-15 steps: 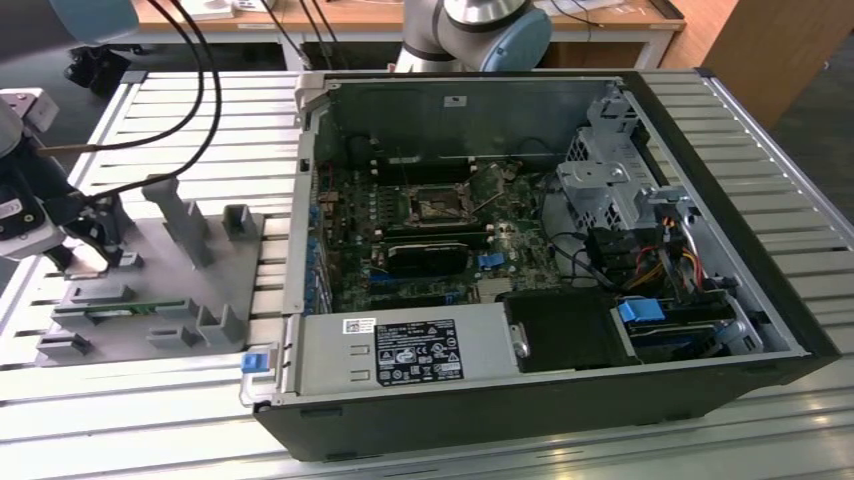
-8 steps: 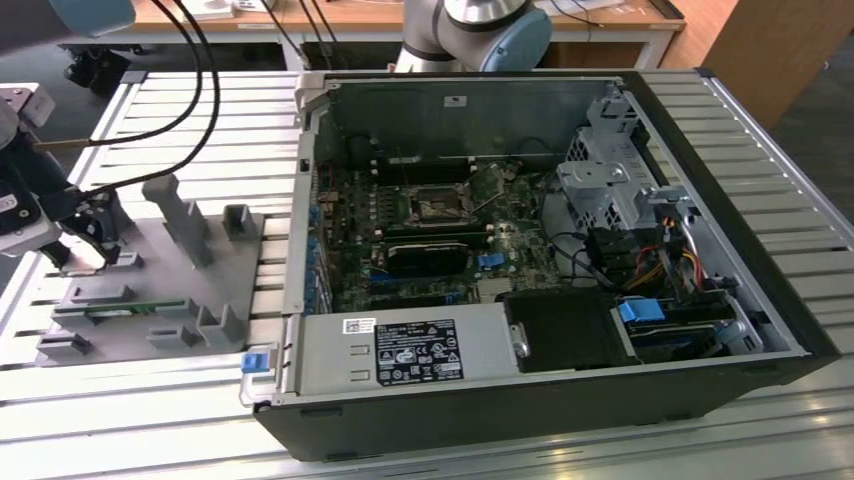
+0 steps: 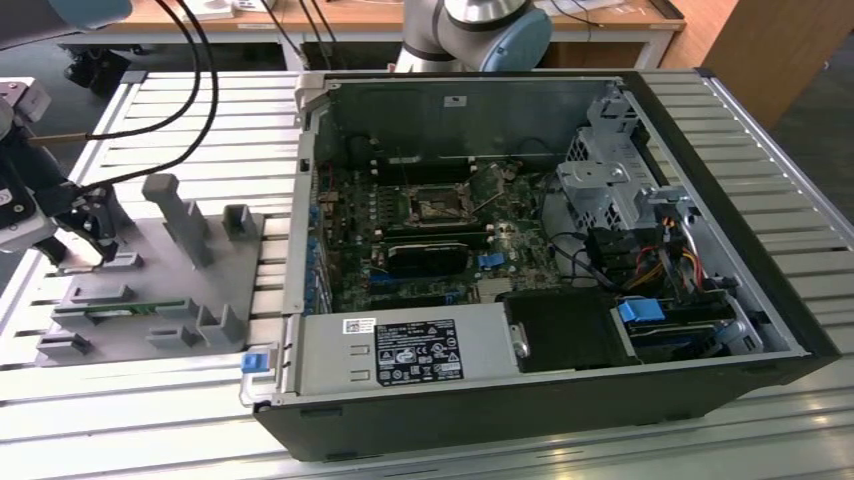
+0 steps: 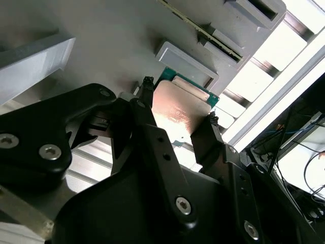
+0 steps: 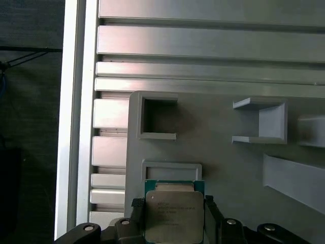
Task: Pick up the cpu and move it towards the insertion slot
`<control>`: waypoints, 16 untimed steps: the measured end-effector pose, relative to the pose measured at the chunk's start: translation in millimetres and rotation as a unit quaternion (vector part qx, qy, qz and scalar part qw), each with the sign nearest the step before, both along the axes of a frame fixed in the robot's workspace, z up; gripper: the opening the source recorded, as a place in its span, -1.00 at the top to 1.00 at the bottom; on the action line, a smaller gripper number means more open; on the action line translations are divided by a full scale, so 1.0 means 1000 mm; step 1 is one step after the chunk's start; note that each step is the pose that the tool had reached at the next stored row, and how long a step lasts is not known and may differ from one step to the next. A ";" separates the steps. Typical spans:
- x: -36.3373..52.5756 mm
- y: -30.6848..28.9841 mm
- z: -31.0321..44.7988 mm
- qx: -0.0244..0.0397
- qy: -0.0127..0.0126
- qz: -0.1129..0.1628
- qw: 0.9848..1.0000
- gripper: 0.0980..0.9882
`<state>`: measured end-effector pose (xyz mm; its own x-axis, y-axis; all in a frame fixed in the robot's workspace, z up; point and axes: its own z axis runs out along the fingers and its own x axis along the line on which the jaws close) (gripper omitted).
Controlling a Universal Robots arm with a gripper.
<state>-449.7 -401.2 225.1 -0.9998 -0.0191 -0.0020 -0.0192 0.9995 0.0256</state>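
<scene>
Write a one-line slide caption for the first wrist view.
Claw straddling the cpu over the grey fixture, slatted table beyond.

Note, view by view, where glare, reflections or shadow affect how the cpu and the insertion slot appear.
Second wrist view: the cpu lid carries a warm pinkish reflection, and the table slats beyond are blown out white. First wrist view: the cpu is evenly lit. Exterior view: the insertion slot sits in the computer case's shade, while the table slats glare pale.
</scene>
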 end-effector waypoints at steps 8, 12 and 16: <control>0.0000 0.0000 0.0060 0.000 0.000 0.000 1.000 0.00; 0.0000 0.0000 0.0093 0.000 0.000 0.000 1.000 0.00; 0.0000 0.0000 0.0128 0.000 0.000 0.000 1.000 0.00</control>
